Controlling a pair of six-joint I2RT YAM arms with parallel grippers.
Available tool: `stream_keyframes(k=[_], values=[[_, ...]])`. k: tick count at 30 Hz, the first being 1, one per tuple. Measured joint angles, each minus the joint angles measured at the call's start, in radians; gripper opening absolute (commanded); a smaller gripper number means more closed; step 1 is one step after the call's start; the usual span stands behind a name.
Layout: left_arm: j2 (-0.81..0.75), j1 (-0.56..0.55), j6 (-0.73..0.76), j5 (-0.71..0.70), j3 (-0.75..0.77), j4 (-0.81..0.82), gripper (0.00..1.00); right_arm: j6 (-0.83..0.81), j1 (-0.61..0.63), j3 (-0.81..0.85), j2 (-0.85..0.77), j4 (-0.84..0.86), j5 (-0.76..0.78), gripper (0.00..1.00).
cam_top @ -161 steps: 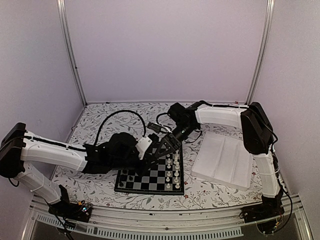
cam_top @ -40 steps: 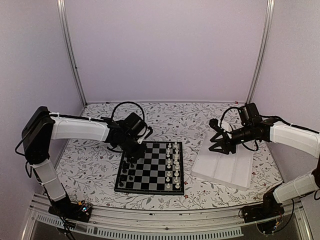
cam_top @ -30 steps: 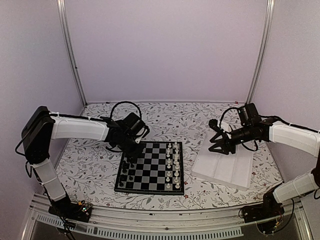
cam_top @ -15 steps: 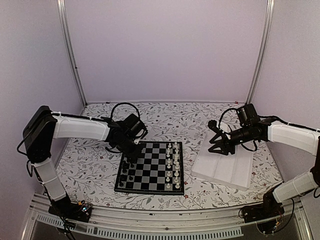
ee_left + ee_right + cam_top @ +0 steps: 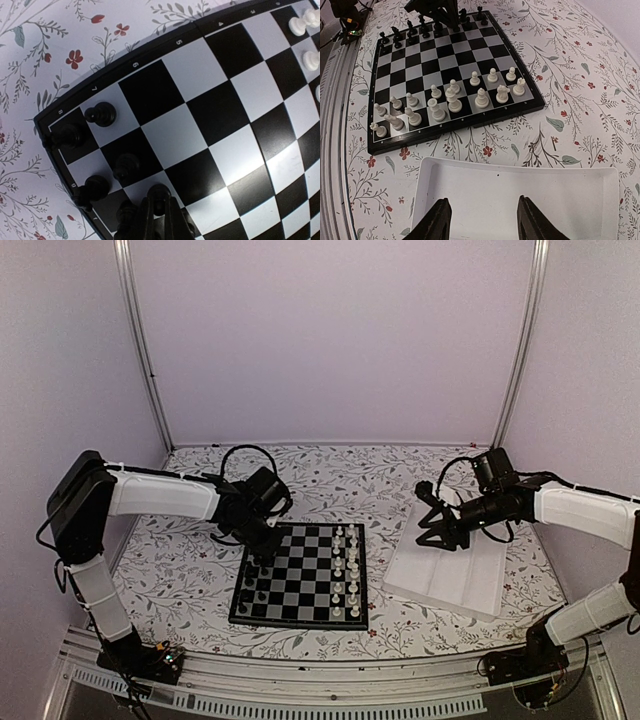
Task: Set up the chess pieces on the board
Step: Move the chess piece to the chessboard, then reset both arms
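Note:
The board (image 5: 300,585) lies in the middle of the table. Black chess pieces (image 5: 250,590) stand along its left side and white pieces (image 5: 347,570) along its right. My left gripper (image 5: 263,556) is at the board's far left corner, shut on a black chess piece (image 5: 159,194) that is on or just above a pale square. Other black pieces (image 5: 101,113) stand close beside it on the neighbouring squares. My right gripper (image 5: 438,543) hangs open over the white tray (image 5: 470,585), with nothing between its fingers (image 5: 436,222).
The white tray (image 5: 425,167) sits right of the board and holds nothing I can see. The white pieces (image 5: 452,97) fill the board's (image 5: 445,62) two rows nearest the tray. A black cable (image 5: 240,452) loops behind the left arm. The flowered tablecloth (image 5: 180,580) surrounds the board.
Over the last second the right gripper has stayed almost still above the tray. The left gripper stays shut at the same corner. Five seconds ago both arms were over the board.

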Motion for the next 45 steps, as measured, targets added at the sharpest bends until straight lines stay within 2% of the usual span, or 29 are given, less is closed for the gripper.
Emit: stream_keyframes(k=[11,19,28,35,36,38,40,45], values=[[0.0,0.002,-0.003,0.003,0.0,0.0,0.06,-0.001,0.0,0.011,0.005,-0.01,0.0,0.49],[0.0,0.002,-0.015,0.008,0.0,-0.011,0.23,0.0,0.0,0.011,0.005,-0.011,0.0,0.49],[-0.024,0.002,-0.016,0.017,0.023,-0.067,0.32,0.016,0.0,0.056,-0.01,-0.023,0.023,0.52],[-0.172,0.002,0.023,0.014,0.071,-0.109,0.38,0.023,0.0,0.13,-0.07,-0.062,0.108,0.55],[-0.192,0.002,0.034,0.008,0.086,-0.113,0.39,0.026,-0.002,0.143,-0.079,-0.066,0.121,0.58],[-0.229,0.002,0.057,-0.009,0.113,-0.113,0.43,0.034,-0.008,0.164,-0.1,-0.072,0.15,0.72],[-0.266,0.002,0.09,-0.04,0.136,-0.112,0.48,0.048,-0.027,0.184,-0.135,-0.074,0.183,0.97],[-0.377,0.021,0.196,-0.139,0.137,-0.011,0.67,0.111,-0.125,0.202,-0.229,-0.019,0.318,0.99]])
